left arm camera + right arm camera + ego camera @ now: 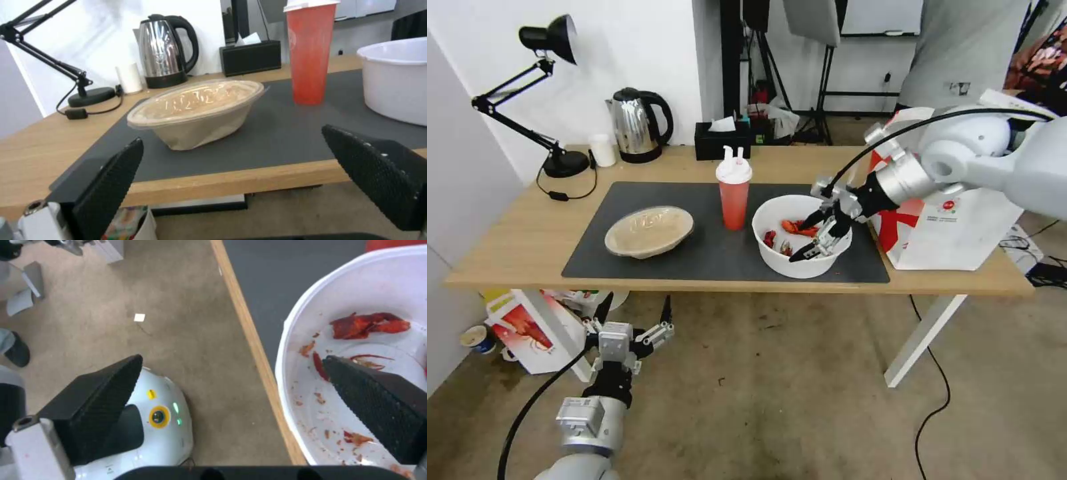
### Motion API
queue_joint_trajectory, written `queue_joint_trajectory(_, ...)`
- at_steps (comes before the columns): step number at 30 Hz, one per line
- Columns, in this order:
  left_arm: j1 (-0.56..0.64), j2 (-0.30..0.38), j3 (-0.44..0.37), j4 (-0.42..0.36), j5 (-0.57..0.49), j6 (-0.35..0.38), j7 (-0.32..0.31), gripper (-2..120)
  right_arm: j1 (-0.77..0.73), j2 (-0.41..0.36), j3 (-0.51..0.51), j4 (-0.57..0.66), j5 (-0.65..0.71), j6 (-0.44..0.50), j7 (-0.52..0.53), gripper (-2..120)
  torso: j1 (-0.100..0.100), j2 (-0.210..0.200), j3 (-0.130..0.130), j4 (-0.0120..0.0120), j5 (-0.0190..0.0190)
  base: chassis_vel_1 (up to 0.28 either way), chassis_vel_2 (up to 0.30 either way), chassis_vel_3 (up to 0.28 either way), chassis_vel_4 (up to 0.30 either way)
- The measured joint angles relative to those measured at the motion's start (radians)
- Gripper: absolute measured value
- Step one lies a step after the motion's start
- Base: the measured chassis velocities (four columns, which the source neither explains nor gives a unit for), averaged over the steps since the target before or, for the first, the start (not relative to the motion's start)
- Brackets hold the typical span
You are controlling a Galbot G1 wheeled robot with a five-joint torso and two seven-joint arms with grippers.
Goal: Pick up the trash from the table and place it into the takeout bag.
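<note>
On the dark mat of the table (pixel 514 247) stands the big white bowl (pixel 774 220) with red crayfish shells. My right gripper (pixel 798 243) is open and straddles the bowl's front rim. In the right wrist view one finger (pixel 378 400) is inside the bowl (pixel 307 300) and the other finger (pixel 98 393) hangs outside it over the floor. Left of the bowl are the red cup (pixel 734 197) and the tan lidded container (pixel 649 231). The takeout bag (pixel 954 227) stands at the table's right end. Below the table's front edge my left gripper (pixel 635 308) is open and faces the container (pixel 198 110).
At the back of the table stand a black desk lamp (pixel 554 40), a steel kettle (pixel 637 123), a black tissue box (pixel 722 140) and a small white cup (pixel 603 150). A white box with a crayfish print (pixel 527 330) lies on the floor at the left. A white table leg (pixel 924 333) slants down at the right.
</note>
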Motion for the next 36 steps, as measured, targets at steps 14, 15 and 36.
queue_joint_trajectory(14,0.000,0.000,0.000,0.000,0.000,0.000,0.000,100,-0.052,0.050,0.024,-0.052,-0.026,-0.004,-0.010,100,0.000,0.000,0.000,0.0000,0.0001,0.000,0.000,0.000,0.000)
queue_joint_trajectory(15,0.000,0.000,0.000,0.000,0.000,0.000,0.000,100,-0.053,0.053,0.024,-0.056,-0.031,-0.005,-0.013,100,0.000,0.000,0.000,-0.0002,0.0002,0.000,0.000,0.000,0.000)
queue_joint_trajectory(36,0.000,0.000,0.000,0.000,0.000,0.000,0.000,100,-0.103,0.093,0.017,-0.114,-0.091,-0.011,-0.043,100,0.000,0.000,0.000,-0.0001,0.0002,0.000,0.000,0.000,0.000)
